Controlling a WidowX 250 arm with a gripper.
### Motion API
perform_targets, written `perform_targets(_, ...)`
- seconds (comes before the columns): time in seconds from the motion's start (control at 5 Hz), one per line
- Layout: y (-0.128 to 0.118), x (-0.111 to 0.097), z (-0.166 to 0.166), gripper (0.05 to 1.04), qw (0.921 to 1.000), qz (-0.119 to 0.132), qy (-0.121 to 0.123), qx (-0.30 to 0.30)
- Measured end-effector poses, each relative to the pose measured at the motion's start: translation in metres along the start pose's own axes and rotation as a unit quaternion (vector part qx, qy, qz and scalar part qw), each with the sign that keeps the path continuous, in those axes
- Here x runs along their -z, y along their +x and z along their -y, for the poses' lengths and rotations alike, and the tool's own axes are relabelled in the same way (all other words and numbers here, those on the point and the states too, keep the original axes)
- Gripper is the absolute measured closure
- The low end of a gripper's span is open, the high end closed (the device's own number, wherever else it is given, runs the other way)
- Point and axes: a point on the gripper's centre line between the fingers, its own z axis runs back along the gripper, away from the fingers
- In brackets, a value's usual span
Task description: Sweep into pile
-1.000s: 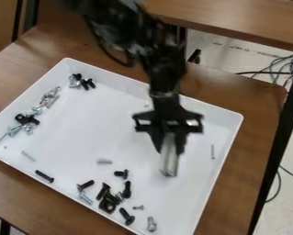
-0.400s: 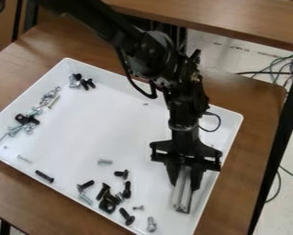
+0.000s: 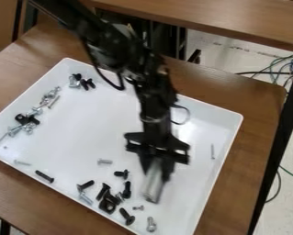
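My gripper (image 3: 154, 172) hangs over the lower right part of the white tray (image 3: 87, 124), shut on a silver metal bar (image 3: 152, 186) that points down toward the tray floor. Left of the bar lies a cluster of black screws and brackets (image 3: 108, 197), with a black bolt (image 3: 126, 216) below it and a silver bolt (image 3: 151, 224) near the front corner. More silver screws and a black bracket (image 3: 27, 119) line the left side. A few dark screws (image 3: 85, 83) sit in the back left corner.
Raised walls border the tray, which stands on a brown wooden table (image 3: 259, 114). A lone thin screw (image 3: 212, 151) lies by the right wall. Another tabletop (image 3: 234, 18) stands behind; cables (image 3: 283, 64) are on the floor at right.
The gripper with the bar went down and right toward the tray's right wall, then moved back left and slightly up. A small silver screw at lower left shifted slightly.
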Motion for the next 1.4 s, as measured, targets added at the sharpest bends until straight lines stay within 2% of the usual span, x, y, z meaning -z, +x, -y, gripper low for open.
perform_targets(0.4,0.008,-0.004,-0.064,0.728,0.998,-0.013,0.041,0.045)
perform_targets(0.6,0.013,-0.007,-0.104,0.728,0.9973,-0.013,0.056,0.046)
perform_targets(0.8,0.02,-0.011,-0.135,0.728,0.9955,-0.028,0.066,0.061)
perform_targets(1.0,0.028,-0.015,-0.166,0.728,0.9963,-0.016,0.06,0.059)
perform_targets(1.2,0.033,-0.019,-0.18,0.728,0.995,-0.028,0.062,0.073)
perform_targets(1.4,0.039,-0.026,-0.182,0.728,0.9947,-0.025,0.066,0.075)
